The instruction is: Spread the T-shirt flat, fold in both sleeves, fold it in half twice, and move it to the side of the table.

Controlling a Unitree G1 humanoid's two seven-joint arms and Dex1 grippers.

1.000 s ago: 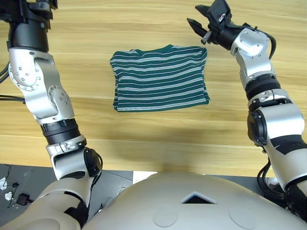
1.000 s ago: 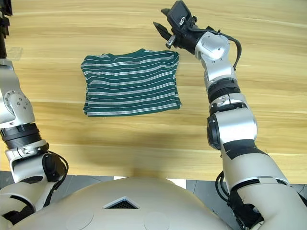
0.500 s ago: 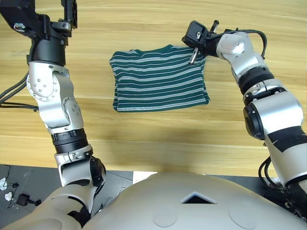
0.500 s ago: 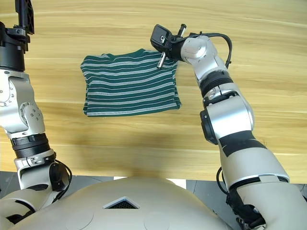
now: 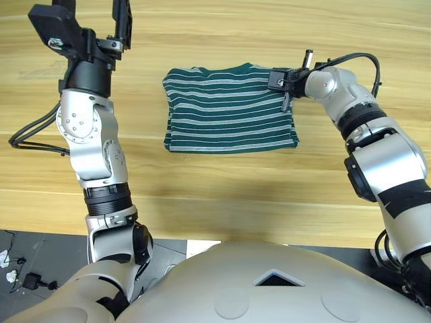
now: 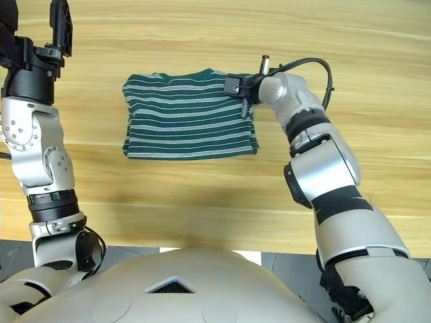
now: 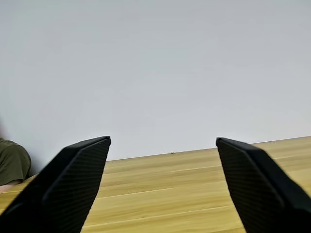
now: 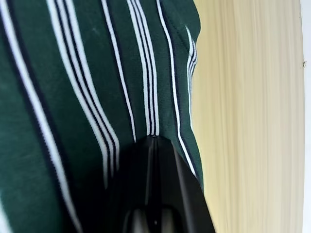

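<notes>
Right gripper (image 5: 285,102): clenched, the two dark fingers (image 8: 146,194) pressed together along a thin seam. Rests tip-down on the green, white-striped T-shirt (image 5: 225,108), touching the cloth just inside its right edge, toward the far right corner. Cannot tell whether any cloth is caught between the fingers. Wrist low over the table, forearm reaching in from the right, with a black cable (image 5: 353,59) looping over the wrist joint.

T-shirt: folded into a compact, roughly rectangular packet, stripes running left to right, small collar bump at the far edge. Lies flat on the wooden table (image 5: 215,188), about mid-width, on the far half, between the two arms. Stacked layers visible along the near edge, and again at the right edge in the right wrist view, with bare pale wood just beside that edge.

Left gripper (image 7: 163,141): released, black fingers (image 7: 73,189) spread wide, nothing held between them. Held high above the table's left part, to the left of the T-shirt and well apart from it. Points up and away from the tabletop toward a plain pale wall (image 7: 155,63), with the far strip of the table below it in the left wrist view. Left forearm roughly upright.
</notes>
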